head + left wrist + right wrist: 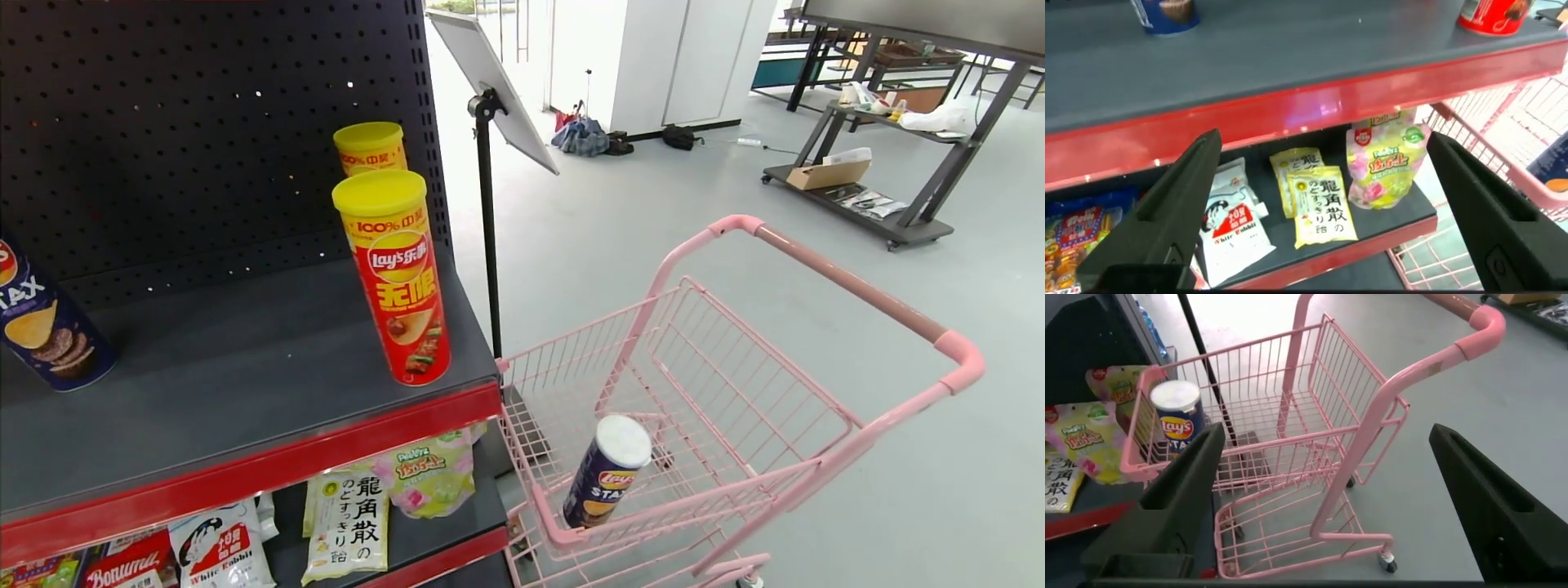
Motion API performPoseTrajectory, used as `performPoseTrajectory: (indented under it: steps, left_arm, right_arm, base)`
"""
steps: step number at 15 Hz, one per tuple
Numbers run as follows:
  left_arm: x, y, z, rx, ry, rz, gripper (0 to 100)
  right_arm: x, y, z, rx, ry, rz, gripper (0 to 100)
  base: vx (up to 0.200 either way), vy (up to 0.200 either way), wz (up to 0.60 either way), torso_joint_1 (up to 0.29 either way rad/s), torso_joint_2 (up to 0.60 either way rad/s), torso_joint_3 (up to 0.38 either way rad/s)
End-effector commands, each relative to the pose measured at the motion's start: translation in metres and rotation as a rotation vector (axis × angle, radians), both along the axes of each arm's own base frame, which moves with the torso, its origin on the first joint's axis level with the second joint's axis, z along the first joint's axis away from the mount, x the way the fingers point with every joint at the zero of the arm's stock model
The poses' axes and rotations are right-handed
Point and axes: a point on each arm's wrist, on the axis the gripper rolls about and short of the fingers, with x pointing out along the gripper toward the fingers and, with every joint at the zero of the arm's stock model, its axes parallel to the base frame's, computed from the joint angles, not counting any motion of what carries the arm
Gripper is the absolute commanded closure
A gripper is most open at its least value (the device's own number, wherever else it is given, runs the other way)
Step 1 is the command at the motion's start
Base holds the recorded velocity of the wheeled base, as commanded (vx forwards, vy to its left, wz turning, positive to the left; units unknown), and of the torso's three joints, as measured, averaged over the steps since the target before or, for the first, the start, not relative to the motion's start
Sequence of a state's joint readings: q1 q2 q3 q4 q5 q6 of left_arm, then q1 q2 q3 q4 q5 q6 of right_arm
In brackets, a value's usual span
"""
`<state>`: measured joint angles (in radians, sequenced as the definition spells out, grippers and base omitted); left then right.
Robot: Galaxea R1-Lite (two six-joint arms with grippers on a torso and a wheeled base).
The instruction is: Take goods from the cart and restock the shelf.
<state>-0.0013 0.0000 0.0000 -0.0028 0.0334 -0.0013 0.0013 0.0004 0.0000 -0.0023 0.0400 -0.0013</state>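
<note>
A blue can (606, 472) sits in the pink cart (849, 287), lower centre; a red can (396, 278) stands on the shelf (245, 384) at left. The left claw (1323, 147) and right claw (1327, 441) gape wide, empty.

I get only part of the dark blue can (45, 322) at the left end of the shelf (204, 384); the frame edge slices it. The rear yellow-lidded can (370, 145) is mostly hidden behind the red can (400, 278). In the cart (849, 286), the white-lidded can (608, 469) loses its base behind the front rim, and a finger (1184, 490) of my right claw (1324, 437) covers its lower part
</note>
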Motion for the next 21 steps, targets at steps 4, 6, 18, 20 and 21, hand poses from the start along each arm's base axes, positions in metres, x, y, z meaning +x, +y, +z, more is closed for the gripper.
performPoseTrajectory:
  steps: [4, 6, 18, 20, 21]
  left_arm:
    - [0.0, 0.0, 0.0, 0.0, 0.0, 0.0, 0]
    - [0.0, 0.0, 0.0, 0.0, 0.0, 0.0, 0]
    - [0.0, 0.0, 0.0, -0.002, 0.0, 0.0, 0]
    - [0.0, 0.0, 0.0, 0.0, 0.001, -0.001, 0]
    - [0.0, 0.0, 0.0, 0.0, 0.001, 0.0, 0]
  right_arm:
    - [0.0, 0.0, 0.0, 0.0, 0.0, 0.0, 0]
    - [0.0, 0.0, 0.0, 0.0, 0.0, 0.0, 0]
    - [0.036, 0.0, 0.138, 0.118, 0.015, 0.009, 0]
    - [0.07, 0.012, 0.137, 0.005, 0.161, 0.38, 0]
    - [0.087, 0.019, 0.127, 0.012, 0.238, 0.478, 0]
  base:
    - [0.0, 0.0, 0.0, -0.14, 0.38, 0.239]
    - [0.0, 0.0, 0.0, -0.137, 0.4, 0.251]
    - [0.0, 0.0, 0.0, -0.107, 0.34, 0.228]
    - [0.0, 0.0, 0.0, 0.0, 0.0, 0.0]
    - [0.0, 0.0, 0.0, 0.0, 0.0, 0.0]
